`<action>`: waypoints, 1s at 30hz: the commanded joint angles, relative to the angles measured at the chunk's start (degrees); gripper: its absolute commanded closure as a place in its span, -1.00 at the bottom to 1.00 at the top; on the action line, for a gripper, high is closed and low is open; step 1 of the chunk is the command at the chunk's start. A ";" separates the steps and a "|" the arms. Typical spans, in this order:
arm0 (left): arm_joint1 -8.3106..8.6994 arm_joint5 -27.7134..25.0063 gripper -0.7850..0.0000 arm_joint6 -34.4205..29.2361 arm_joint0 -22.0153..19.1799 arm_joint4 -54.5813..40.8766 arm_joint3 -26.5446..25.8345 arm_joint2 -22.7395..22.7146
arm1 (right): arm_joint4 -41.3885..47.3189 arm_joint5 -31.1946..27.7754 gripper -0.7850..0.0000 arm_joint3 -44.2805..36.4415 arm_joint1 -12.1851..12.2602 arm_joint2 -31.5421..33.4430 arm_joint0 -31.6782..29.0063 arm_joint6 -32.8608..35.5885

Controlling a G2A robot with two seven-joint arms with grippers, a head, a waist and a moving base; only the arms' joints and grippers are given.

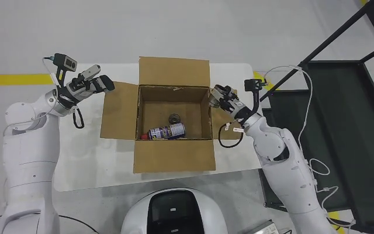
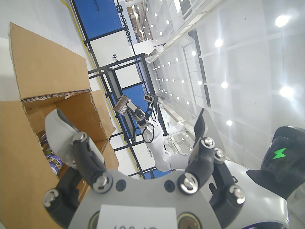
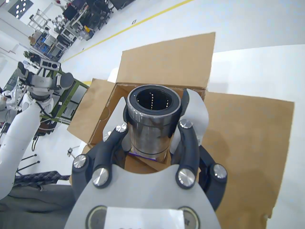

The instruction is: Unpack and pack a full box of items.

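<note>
An open cardboard box point(image 1: 174, 71) is sitting in the middle of a white desk point(image 1: 87, 158), its four flaps spreading outward. The right hand point(image 1: 218, 96) is hovering at the box's right edge, over the spot where the right wall meets its flap. It is gripping a shiny metal cylinder point(image 3: 152, 122), with one finger pressing on each side of the body. The cylinder is hollow, and its open end is facing the wrist camera, showing a dark bore with rows of tiny glinting beads. It is hanging in the air, touching neither the box nor the desk.

The left hand point(image 1: 107, 83) is hovering on the opposite side, over the far outer corner of the left flap. It is holding nothing, and its two fingers point(image 2: 57, 129) are standing wide apart.

Inside the box, a printed can point(image 1: 166, 131) is lying on its side against the near wall. A small dark round metal part point(image 1: 173, 119) is resting just beyond it, close to the can but farther from the robot. The rest of the box floor is showing bare cardboard.

A dark metal rack point(image 1: 327, 105) is standing beside the desk on the robot's right.
</note>
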 commanded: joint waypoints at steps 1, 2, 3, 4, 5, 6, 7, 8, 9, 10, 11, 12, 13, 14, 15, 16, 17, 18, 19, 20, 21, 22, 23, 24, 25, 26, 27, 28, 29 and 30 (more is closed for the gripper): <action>0.00 0.00 -1.00 0.00 0.00 0.00 0.00 0.00 | -0.98 -2.61 1.00 2.00 0.16 1.81 -0.74 -3.55; 0.00 0.00 -1.00 0.00 0.00 0.00 0.00 0.00 | -1.77 -4.41 1.00 3.04 0.27 2.65 -1.16 -5.14; 0.00 0.00 -1.00 0.00 0.00 0.00 0.00 0.00 | -2.19 -6.28 1.00 4.14 0.35 3.46 -1.49 -6.88; 0.00 0.00 -1.00 0.00 0.00 0.00 0.00 0.00 | -3.01 -7.94 1.00 5.19 0.44 4.33 -1.99 -8.97; 0.00 0.00 -1.00 0.00 0.00 0.00 0.00 0.00 | -4.24 -9.56 1.00 6.26 0.54 5.03 -2.65 -10.79; 0.00 0.00 -1.00 0.00 0.00 0.00 0.00 0.00 | -4.94 -11.09 1.00 7.36 0.60 5.69 -3.25 -12.72; 0.00 0.00 -1.00 0.00 0.00 0.00 0.00 0.00 | -5.33 -12.59 1.00 8.44 0.64 6.30 -3.79 -14.74; 0.00 0.00 -1.00 0.00 0.00 0.00 0.00 0.00 | -6.96 -13.78 1.00 9.53 0.74 6.94 -4.23 -16.39; 0.00 0.00 -1.00 0.00 0.00 0.00 0.00 0.00 | -9.08 -15.01 1.00 10.49 0.85 7.55 -4.62 -18.24; 0.00 0.00 -1.00 0.00 0.00 0.00 0.00 0.00 | -10.55 -15.99 1.00 11.67 0.92 8.11 -5.00 -20.20; 0.00 0.00 -1.00 0.00 0.00 0.00 0.00 0.00 | -12.13 -16.66 1.00 12.92 0.99 8.63 -5.26 -21.85; 0.00 0.00 -1.00 0.00 0.00 0.00 0.00 0.00 | -14.14 -16.99 1.00 14.13 1.09 9.14 -5.41 -23.19; 0.00 0.00 -1.00 0.00 0.00 0.00 0.00 0.00 | -16.62 -17.20 1.00 15.28 1.21 9.64 -5.43 -24.65; 0.00 0.00 -1.00 0.00 0.00 0.00 0.00 0.00 | -18.80 -17.56 1.00 16.70 1.32 9.91 -5.46 -25.77; 0.00 0.00 -1.00 0.00 0.00 0.00 0.00 0.00 | -21.03 -17.81 1.00 18.10 1.45 10.30 -5.27 -26.93; 0.00 0.00 -1.00 0.00 0.00 0.00 0.00 0.00 | -23.28 -18.17 1.00 19.66 1.58 10.65 -4.97 -28.42; 0.00 0.00 -1.00 0.00 0.00 0.00 0.00 0.00 | -24.33 -18.60 1.00 21.60 1.63 10.89 -4.55 -30.11; 0.00 0.00 -1.00 0.00 0.00 0.00 0.00 0.00 | -24.74 -18.96 1.00 23.61 1.64 10.98 -3.99 -31.60; 0.00 0.00 -1.00 0.00 0.00 0.00 0.00 0.00 | -26.32 -19.02 1.00 25.43 1.71 11.03 -3.30 -32.68; 0.00 0.00 -1.00 0.00 0.00 0.00 0.00 0.00 | -26.32 -19.02 1.00 25.43 1.71 11.03 -3.30 -32.68; 0.00 0.00 -1.00 0.00 0.00 0.00 0.00 0.00 | -26.32 -19.02 1.00 25.43 1.71 11.03 -3.30 -32.68; 0.00 0.00 -1.00 0.00 0.00 0.00 0.00 0.00 | -26.32 -19.02 1.00 25.43 1.71 11.03 -3.30 -32.68; 0.00 0.00 -1.00 0.00 0.00 0.00 0.00 0.00 | -26.32 -19.02 1.00 25.43 1.71 11.03 -3.30 -32.68; 0.00 0.00 -1.00 0.00 0.00 0.00 0.00 0.00 | -26.32 -19.02 1.00 25.43 1.71 11.03 -3.30 -32.68; 0.00 0.00 -1.00 0.00 0.00 0.00 0.00 0.00 | -26.32 -19.02 1.00 25.43 1.71 11.03 -3.30 -32.68; 0.00 0.00 -1.00 0.00 0.00 0.00 0.00 0.00 | -26.32 -19.02 1.00 25.43 1.71 11.03 -3.30 -32.68; 0.00 0.00 -1.00 0.00 0.00 0.00 0.00 0.00 | -26.32 -19.02 1.00 25.43 1.71 11.03 -3.30 -32.68; 0.00 0.00 -1.00 0.00 0.00 0.00 0.00 0.00 | -26.32 -19.02 1.00 25.43 1.71 11.03 -3.30 -32.68; 0.00 0.00 -1.00 0.00 0.00 0.00 0.00 0.00 | -26.32 -19.02 1.00 25.43 1.71 11.03 -3.30 -32.68; 0.00 0.00 -1.00 0.00 0.00 0.00 0.00 0.00 | -26.32 -19.02 1.00 25.43 1.71 11.03 -3.30 -32.68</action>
